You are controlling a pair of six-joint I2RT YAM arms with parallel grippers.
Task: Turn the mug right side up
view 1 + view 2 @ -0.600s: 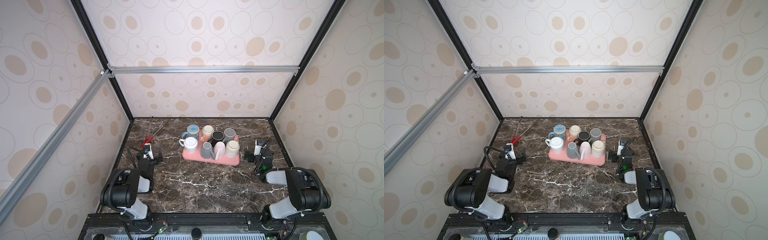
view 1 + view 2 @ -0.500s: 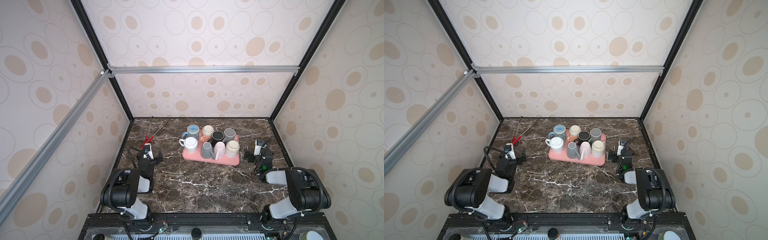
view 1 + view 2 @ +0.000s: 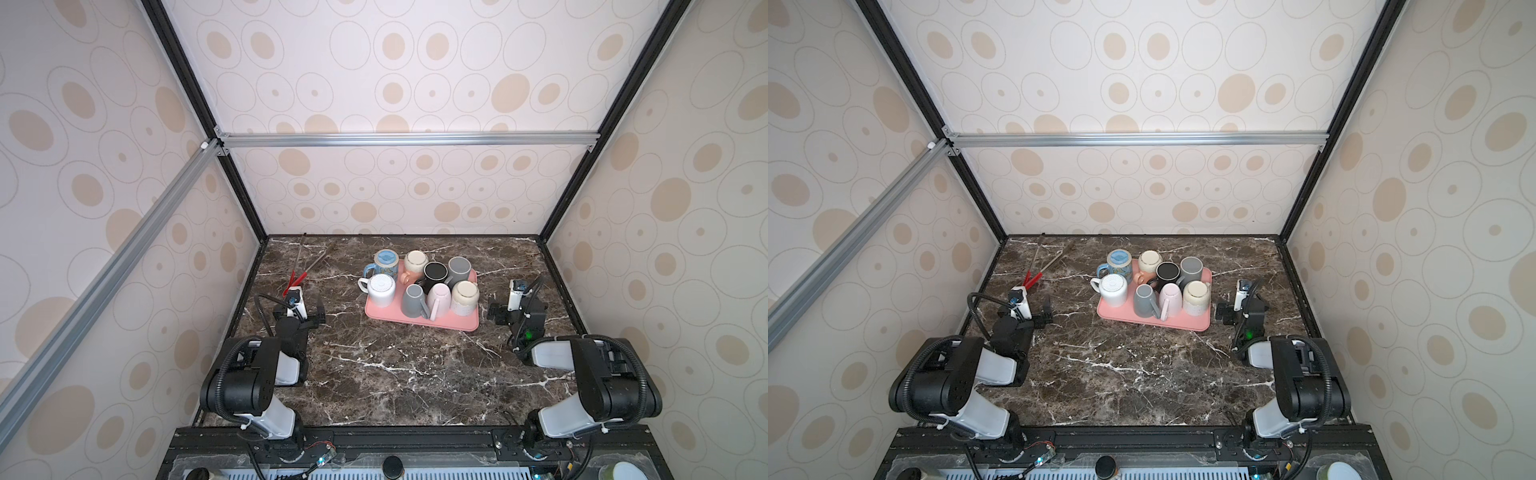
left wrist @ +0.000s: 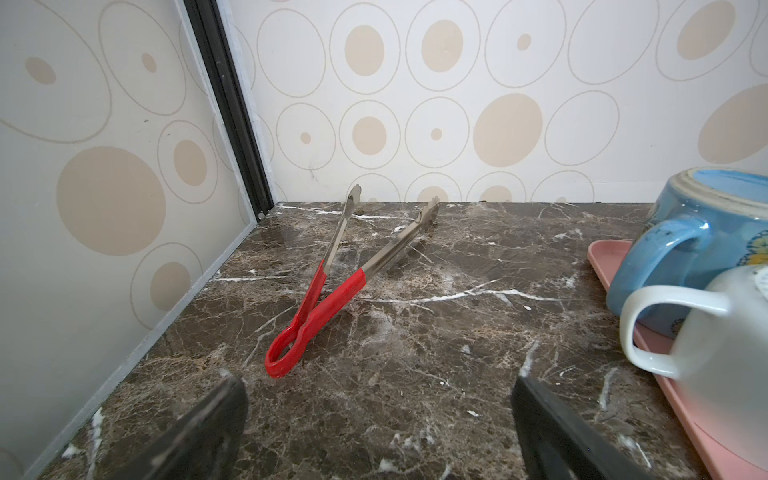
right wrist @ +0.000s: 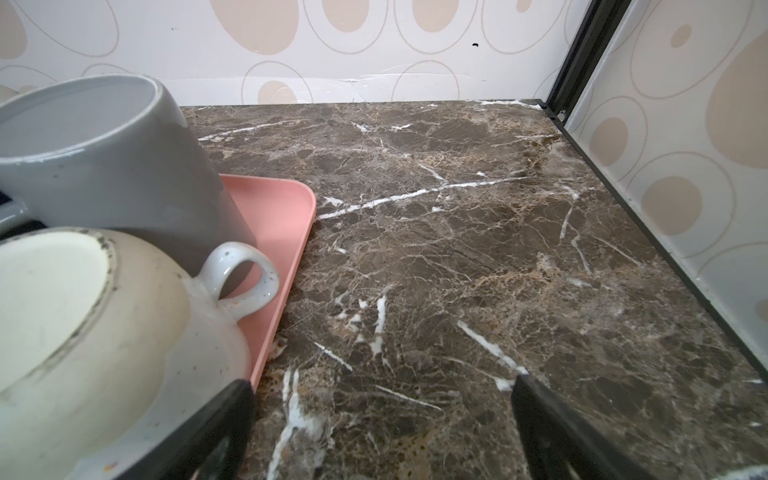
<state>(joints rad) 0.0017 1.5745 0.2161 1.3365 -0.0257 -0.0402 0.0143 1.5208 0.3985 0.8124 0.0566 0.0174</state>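
While both arms are folded low at either side of the dark veined marble counter (image 3: 395,374), a flat pink rectangular tray (image 3: 457,322) is seen at its middle, crowded with ceramic mugs (image 3: 439,299). A white mug (image 3: 381,289) and a blue glazed mug (image 3: 385,262) are stood base up at the tray's left edge, and a speckled cream mug (image 3: 464,296) is stood base up at its right, just beside a tall grey mug (image 3: 459,269). Towards the far left corner, metal tongs with red handles (image 4: 332,295) are laid on the counter, apart from the tray. The left hand (image 4: 378,390) is spread wide with nothing held or touched, the tongs lying ahead of it. The right hand (image 5: 384,386) is spread wide and empty, just beside the tray's right edge, near the speckled cream mug.
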